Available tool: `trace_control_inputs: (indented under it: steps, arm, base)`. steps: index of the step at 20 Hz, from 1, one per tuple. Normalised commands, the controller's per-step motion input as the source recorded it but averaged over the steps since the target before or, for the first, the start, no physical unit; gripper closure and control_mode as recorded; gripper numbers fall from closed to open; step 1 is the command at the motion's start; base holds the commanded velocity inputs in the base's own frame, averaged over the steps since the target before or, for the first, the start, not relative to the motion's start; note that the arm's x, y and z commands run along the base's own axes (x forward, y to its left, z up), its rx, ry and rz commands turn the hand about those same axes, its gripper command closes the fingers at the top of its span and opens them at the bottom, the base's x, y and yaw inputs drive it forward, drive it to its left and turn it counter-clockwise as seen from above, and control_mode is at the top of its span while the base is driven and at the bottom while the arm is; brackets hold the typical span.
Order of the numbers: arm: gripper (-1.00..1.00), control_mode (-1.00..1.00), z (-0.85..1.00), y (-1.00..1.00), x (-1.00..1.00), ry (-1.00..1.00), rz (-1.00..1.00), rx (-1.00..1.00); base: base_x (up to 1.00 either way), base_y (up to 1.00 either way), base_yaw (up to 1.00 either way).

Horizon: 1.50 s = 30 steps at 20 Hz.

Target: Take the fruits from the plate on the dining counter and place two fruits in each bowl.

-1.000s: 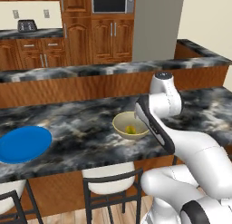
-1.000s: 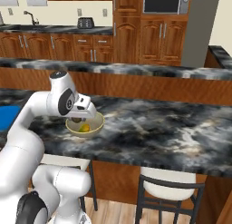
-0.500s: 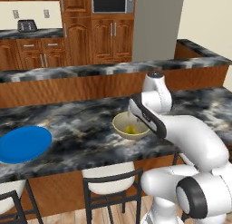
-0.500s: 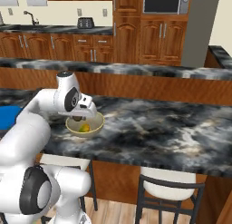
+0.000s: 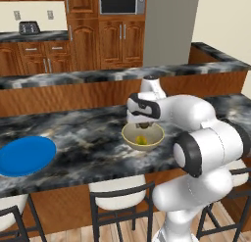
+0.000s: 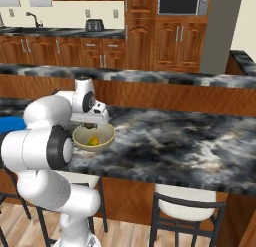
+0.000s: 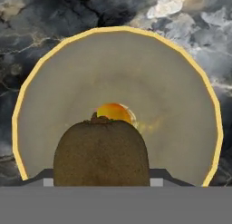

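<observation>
Brown and rough-skinned, the dark ball fruit (image 7: 100, 153) sits between the tips of the claw (image 7: 100, 177), which is closed on it from both sides and hangs right over the bowl (image 5: 142, 136). I judge it light and fairly firm, yet round enough to roll, so a hold across its widest part suits it, with a low release so it does not bounce out. The bowl, cream with a tan rim, stands on the marbled desk (image 5: 88, 133) and already holds one orange-yellow fruit (image 7: 114, 113) at its bottom, directly beyond the held one. The blue plate (image 5: 25, 155) lies well apart to the left, bare as far as the left base view shows.
</observation>
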Motion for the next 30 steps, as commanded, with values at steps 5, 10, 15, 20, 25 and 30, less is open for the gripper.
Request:
trace_control_inputs:
  steps: [5,10,15,20,25,30]
  arm:
    - [1.00,-1.00,-0.55,0.00,0.29,0.00,0.00,0.00]
    - [1.00,-1.00,-0.51,0.00,0.01,0.00,0.00,0.01]
    - [-1.00,-1.00,-0.41,0.00,0.00,0.00,0.00,0.00]
    - [-1.00,-1.00,-0.03,0.00,0.00,0.02,0.00,0.00]
    - [-1.00,-1.00,0.00,0.00,0.00,0.00,0.00,0.00]
    - [-1.00,-1.00,0.46,-0.20,-0.09,0.00,0.00,0.01]
  base:
    - [0.00,0.00,0.00]
    - [0.00,0.00,0.00]
    - [0.00,0.00,0.00]
    - [0.00,0.00,0.00]
    - [0.00,0.00,0.00]
    - [0.00,0.00,0.00]
